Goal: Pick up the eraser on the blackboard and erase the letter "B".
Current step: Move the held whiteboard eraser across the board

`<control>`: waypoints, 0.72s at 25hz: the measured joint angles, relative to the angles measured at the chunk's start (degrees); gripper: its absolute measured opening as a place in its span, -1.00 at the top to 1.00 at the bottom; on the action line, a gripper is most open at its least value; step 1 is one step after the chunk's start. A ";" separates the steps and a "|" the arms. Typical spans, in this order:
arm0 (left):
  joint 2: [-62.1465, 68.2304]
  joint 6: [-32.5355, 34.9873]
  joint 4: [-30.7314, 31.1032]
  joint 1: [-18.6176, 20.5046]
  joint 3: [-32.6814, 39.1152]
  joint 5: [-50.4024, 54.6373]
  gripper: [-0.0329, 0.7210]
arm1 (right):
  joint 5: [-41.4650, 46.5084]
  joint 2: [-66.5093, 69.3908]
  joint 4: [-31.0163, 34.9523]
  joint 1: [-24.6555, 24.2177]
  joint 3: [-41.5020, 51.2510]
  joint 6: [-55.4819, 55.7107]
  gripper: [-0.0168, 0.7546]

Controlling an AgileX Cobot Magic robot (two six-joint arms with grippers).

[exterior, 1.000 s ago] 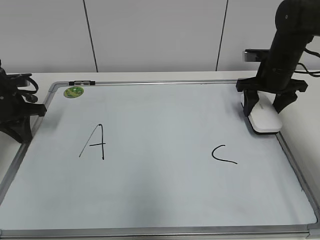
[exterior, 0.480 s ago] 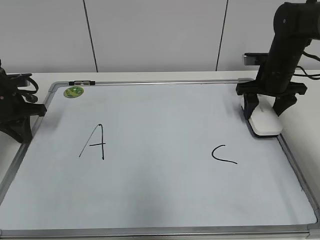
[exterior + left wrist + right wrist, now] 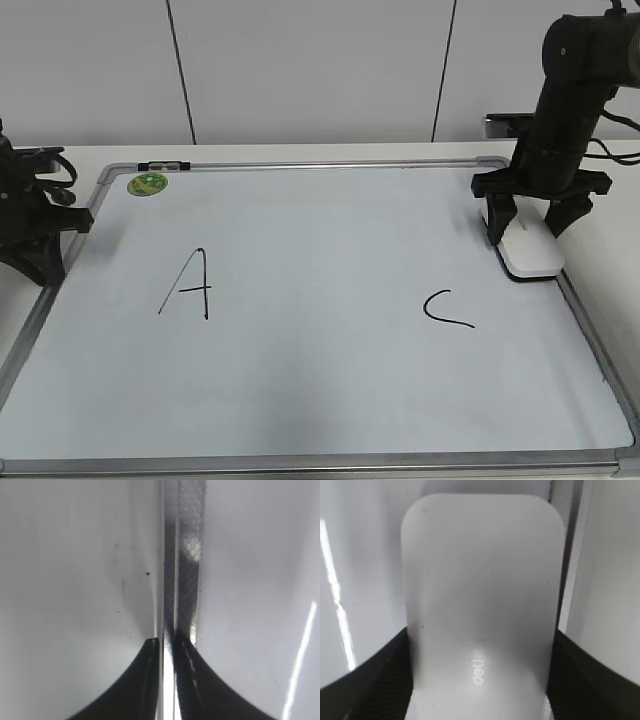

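Right hand [image 3: 531, 222] points down, fingers spread; left hand [image 3: 167, 647] nearly closed.

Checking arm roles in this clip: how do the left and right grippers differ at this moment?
The right gripper straddles the white eraser at the whiteboard's right edge, fingers spread on either side; the left gripper holds the board's metal frame, its fingers nearly together. The right arm stands upright over the board; the left sits off its left side. Both have black fingers.
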 joint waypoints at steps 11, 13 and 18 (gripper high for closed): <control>0.00 0.00 -0.02 0.00 0.00 0.00 0.65 | -0.22 0.12 -0.48 0.00 0.00 0.46 -0.74; -0.13 0.00 -0.02 0.00 0.00 -0.26 0.59 | -0.22 -0.13 -0.48 0.00 0.00 0.46 -0.74; -2.73 0.00 0.11 -0.31 0.00 -1.12 0.10 | -0.22 -3.21 -0.48 0.00 0.00 0.46 -0.74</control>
